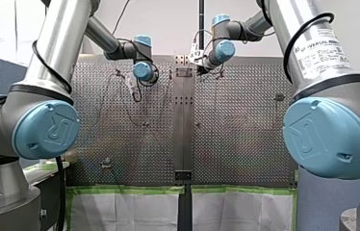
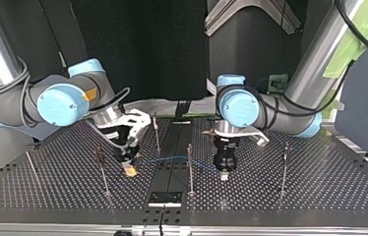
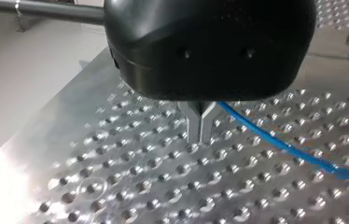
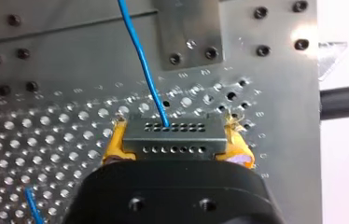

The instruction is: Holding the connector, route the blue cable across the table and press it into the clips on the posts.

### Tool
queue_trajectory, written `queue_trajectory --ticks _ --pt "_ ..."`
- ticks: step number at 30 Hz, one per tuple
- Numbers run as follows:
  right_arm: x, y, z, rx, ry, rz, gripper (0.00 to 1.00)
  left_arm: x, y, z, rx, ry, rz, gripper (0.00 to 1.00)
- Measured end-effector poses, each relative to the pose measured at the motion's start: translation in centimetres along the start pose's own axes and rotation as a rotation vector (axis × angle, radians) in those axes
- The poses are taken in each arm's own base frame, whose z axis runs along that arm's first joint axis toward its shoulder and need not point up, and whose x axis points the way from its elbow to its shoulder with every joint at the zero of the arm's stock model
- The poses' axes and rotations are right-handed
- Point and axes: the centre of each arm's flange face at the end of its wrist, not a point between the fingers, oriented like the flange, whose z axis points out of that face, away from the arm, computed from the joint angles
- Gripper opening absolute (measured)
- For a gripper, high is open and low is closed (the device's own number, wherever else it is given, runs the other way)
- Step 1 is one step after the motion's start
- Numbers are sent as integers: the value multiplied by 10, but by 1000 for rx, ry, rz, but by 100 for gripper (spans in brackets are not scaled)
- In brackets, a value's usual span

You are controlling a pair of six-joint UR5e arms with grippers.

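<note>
The connector (image 4: 172, 137) lies crosswise in the right gripper (image 2: 130, 169), its long side spanning from one yellow pad (image 4: 113, 142) to the other. The pads are clamped on its two ends. Its face, with two rows of small holes, points straight away from the gripper. The blue cable (image 2: 169, 158) leaves one hole in the farther row and heads straight out ahead. Seen from across the table (image 2: 320, 187), the connector sits low over the surface, a little way to one side of the middle post (image 2: 190, 167). From there the cable stretches nearly level, crosses the middle post about halfway up its stem, and reaches the left gripper (image 2: 224, 173) just on the post's other side. I cannot tell whether it passes in front of the post or behind it. The right arm comes in bent at the wrist, so its gripper slants down toward the middle post. The left arm slopes down from the opposite side, and its black gripper hangs plumb, tips close to the perforated surface. Its metal fingers (image 3: 195, 122) are drawn together with only a hairline between them. The cable comes out right beside their root, and I cannot tell whether it is pinched there.
</note>
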Motion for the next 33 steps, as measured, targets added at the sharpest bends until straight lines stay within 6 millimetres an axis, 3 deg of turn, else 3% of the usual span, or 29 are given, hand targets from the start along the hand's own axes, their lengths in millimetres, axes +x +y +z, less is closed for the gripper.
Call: queue_trajectory --ticks 12,13,14,15,16,17,18,20,21,22,33 --pt "3 11 1 -16 3 2 0 -1 7 2 -4 18 8 1" --pt "3 11 1 -16 2 2 0 -1 7 2 -4 20 8 5" --pt "3 11 1 -16 2 2 0 -1 6 1 -3 22 9 20" --pt "3 11 1 -16 1 2 0 -1 6 1 -3 24 9 20" --pt "3 11 1 -16 0 2 0 0 5 0 -3 28 10 33" --pt "3 12 1 -17 0 2 0 1 5 -1 -3 34 11 55" --pt "2 12 1 -18 0 2 0 1 5 -1 -5 40 12 55" --pt "2 13 1 -19 -2 2 0 3 5 -4 -10 57 16 89" --pt "2 13 1 -20 -2 2 0 3 5 -5 -11 65 18 89" --pt "2 14 1 -21 -3 3 0 4 6 -6 -13 73 20 100" --pt "3 20 1 -32 -4 2 0 7 -2 -26 -22 172 58 100"
